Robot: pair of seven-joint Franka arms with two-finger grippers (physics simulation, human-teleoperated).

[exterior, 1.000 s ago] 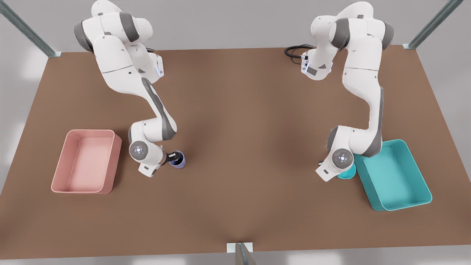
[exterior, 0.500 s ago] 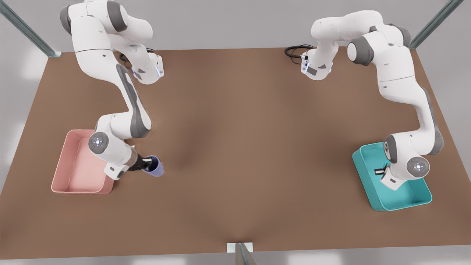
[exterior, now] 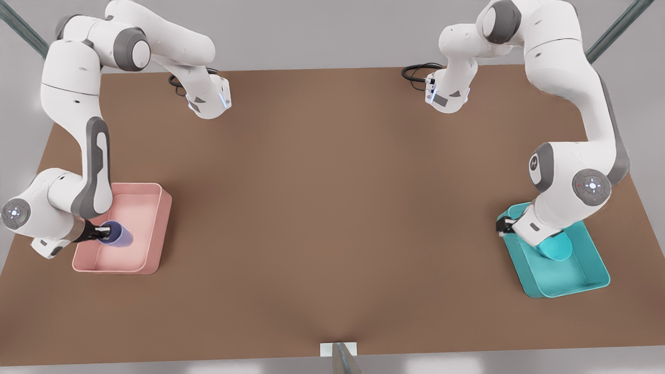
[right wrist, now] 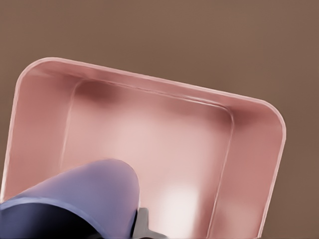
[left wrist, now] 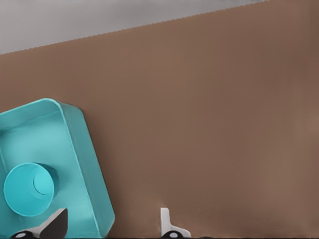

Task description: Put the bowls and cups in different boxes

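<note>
Plain brown counter [exterior: 332, 208] here, with a black cable [exterior: 415, 71] looped near its far edge. Grey metal struts [exterior: 615, 28] angle in at the far corners, and another one [exterior: 343, 358] sits at the near edge.

1. Pink box [right wrist: 249, 144]: shallow rectangular tray with rounded corners, interior bare, resting on the brown table [right wrist: 159, 30].
2. Lavender cup [right wrist: 84, 199]: close to the camera, overlapping the box's near end.
3. Gripper finger [right wrist: 142, 224]: one dark tip visible against the cup's side.
</note>
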